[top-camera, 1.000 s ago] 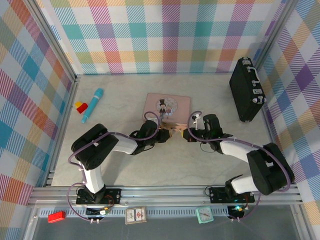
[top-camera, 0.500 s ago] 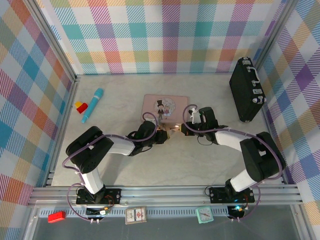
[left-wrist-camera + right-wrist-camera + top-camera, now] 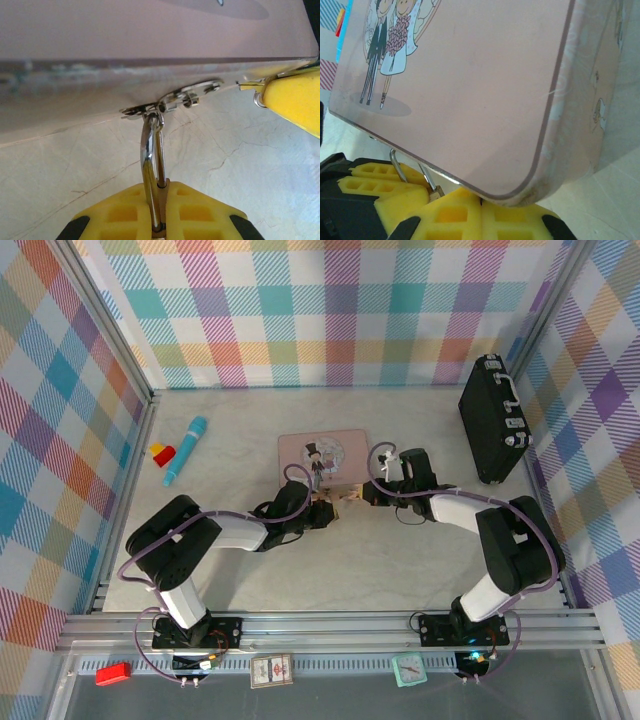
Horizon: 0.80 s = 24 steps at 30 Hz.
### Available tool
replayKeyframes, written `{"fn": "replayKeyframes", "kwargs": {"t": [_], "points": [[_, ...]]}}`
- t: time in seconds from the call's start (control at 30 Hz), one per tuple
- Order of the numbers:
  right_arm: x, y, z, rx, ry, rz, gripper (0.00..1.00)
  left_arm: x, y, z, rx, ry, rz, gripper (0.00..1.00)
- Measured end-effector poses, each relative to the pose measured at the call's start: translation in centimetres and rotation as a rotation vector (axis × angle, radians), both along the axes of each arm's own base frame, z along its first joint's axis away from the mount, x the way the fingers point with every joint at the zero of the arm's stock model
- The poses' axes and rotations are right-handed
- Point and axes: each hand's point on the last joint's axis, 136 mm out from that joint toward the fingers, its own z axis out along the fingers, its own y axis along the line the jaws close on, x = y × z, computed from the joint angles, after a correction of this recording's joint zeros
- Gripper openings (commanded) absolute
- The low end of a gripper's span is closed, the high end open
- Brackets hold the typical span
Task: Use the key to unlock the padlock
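A pale grey, marble-patterned tabletop (image 3: pixel 400 560) sits inside a booth of three walls. The back wall (image 3: pixel 330 310), left wall (image 3: pixel 50 440) and right wall (image 3: pixel 600 460) are all covered in pastel plaid of pink, teal, yellow, orange and purple. Silver aluminium rails (image 3: pixel 330 632) frame the near edge and corners. The lighting is bright and even.

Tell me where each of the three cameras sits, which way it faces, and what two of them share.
Top external: above and behind the bases, looking down at the table; left hand and right hand meet at the pink tin.
Left wrist: low, facing the tin's side; its yellow fingers clamp the padlock's shackle; key at right.
Right wrist: low, facing over the tin's lid; its yellow fingers at bottom.
Shared: both wrist views show the tin and shackle.
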Motion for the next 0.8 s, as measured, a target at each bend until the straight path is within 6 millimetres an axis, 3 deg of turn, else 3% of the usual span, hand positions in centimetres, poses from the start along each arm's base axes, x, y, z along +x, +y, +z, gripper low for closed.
{"fn": "replayKeyframes", "kwargs": {"t": [0.27, 0.57, 0.8], "points": [[-2.6, -0.3, 0.6, 0.113, 0.08, -0.066, 0.0, -0.3, -0.3, 0.2, -0.021, 0.097, 0.028, 0.09], [-7.3, 0.5, -0.7, 0.201, 0.224, -0.095, 0.0, -0.4, -1.3, 0.9, -0.088, 0.216, 0.06, 0.08], [-8.7, 0.9, -1.0, 0.258, 0.28, -0.123, 0.0, -0.2, -1.3, 1.0, -0.122, 0.264, 0.081, 0.07]]}}
